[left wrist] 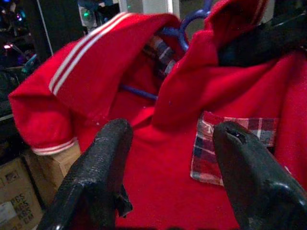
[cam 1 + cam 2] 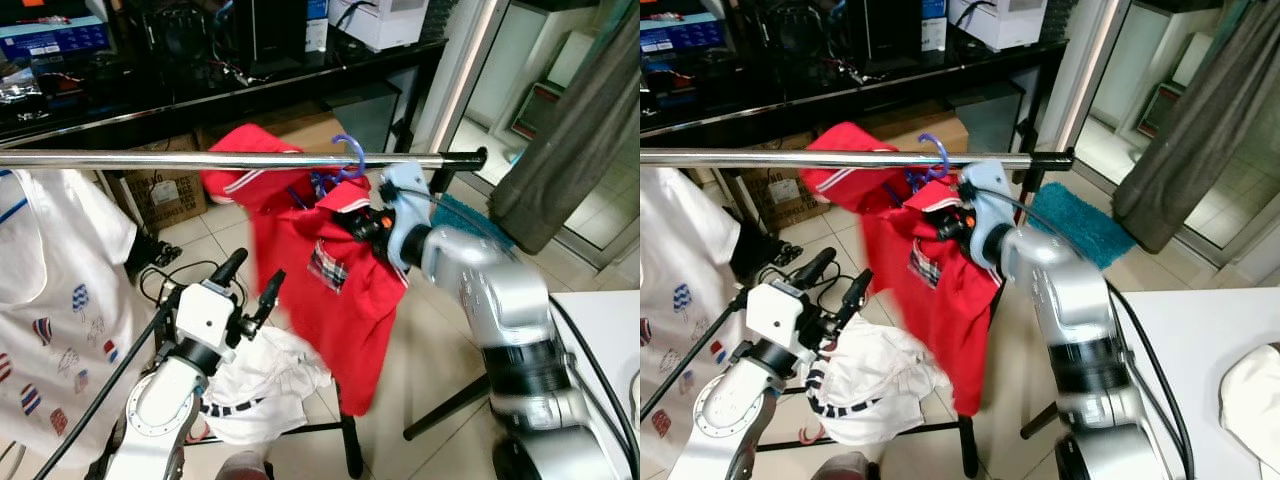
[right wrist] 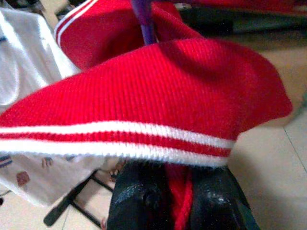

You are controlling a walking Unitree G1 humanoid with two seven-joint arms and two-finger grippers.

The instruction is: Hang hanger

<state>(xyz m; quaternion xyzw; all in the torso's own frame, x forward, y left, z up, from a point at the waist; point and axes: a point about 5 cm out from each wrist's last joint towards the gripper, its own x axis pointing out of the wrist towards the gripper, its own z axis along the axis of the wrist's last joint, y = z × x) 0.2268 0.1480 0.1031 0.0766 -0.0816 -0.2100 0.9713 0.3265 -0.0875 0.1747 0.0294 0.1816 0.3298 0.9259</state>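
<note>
bare rail [image 2: 200, 159] (beside white shirt [image 2: 55, 290])

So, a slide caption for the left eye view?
Right gripper holds the red shirt on its purple hanger at the rail; left gripper waits open.

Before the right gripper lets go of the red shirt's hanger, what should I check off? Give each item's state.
1. Hook over the rail: cannot tell; it sits at rail height, seating unclear.
2. Right gripper gripping the red shirt: ok, shut on fabric at the collar.
3. Left gripper free of the shirt: ok, open, in front of it.
4. Room on the rail beside the white shirt: ok, a gap shows.
5. Shirt hanging steady: not ok, its lower edge is blurred.
</note>
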